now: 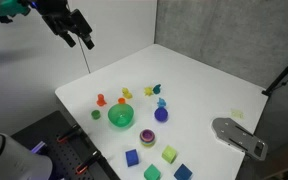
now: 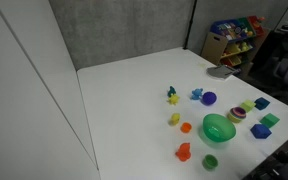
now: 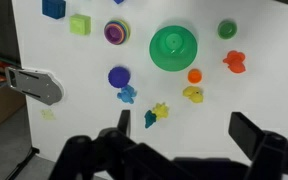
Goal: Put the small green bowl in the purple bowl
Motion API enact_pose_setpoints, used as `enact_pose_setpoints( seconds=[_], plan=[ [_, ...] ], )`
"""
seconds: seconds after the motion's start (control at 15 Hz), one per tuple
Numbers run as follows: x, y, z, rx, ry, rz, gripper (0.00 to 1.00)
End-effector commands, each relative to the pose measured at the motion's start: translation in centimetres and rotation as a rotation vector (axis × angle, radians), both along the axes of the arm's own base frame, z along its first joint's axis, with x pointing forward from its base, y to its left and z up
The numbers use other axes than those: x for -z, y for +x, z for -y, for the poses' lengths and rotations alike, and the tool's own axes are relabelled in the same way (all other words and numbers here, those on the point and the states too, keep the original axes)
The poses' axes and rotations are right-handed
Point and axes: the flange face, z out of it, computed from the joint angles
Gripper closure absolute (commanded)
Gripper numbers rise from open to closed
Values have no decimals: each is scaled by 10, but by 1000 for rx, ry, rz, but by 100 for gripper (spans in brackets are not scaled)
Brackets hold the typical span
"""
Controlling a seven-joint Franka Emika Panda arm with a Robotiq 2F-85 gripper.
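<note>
The gripper (image 1: 80, 42) hangs high over the white table (image 1: 199, 80), its jaws spread wide and holding nothing; in the wrist view its two dark fingers (image 3: 124, 124) frame the bottom edge with bare table between them. The small green bowl (image 1: 121, 116) sits on the table well apart from the gripper, at about 5 o'clock from it in an exterior view. The purple bowl (image 1: 147, 139) lies near the green bowl, apart from it, at 4 o'clock there and at 10 o'clock in the wrist view (image 3: 116, 32). A purple ball (image 3: 119, 76) rests at 8 o'clock from the green bowl (image 3: 172, 48), a lime cube (image 3: 80, 24) at 9 o'clock of the purple bowl
</note>
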Motion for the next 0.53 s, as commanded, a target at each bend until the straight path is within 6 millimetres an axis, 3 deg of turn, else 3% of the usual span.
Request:
enact_pose_setpoints(
  seconds=[0.0,0.47],
  plan=[
    [0,0,0,0,0,-1,0],
    [2,7,-3,-3,12,-21,0]
  ],
)
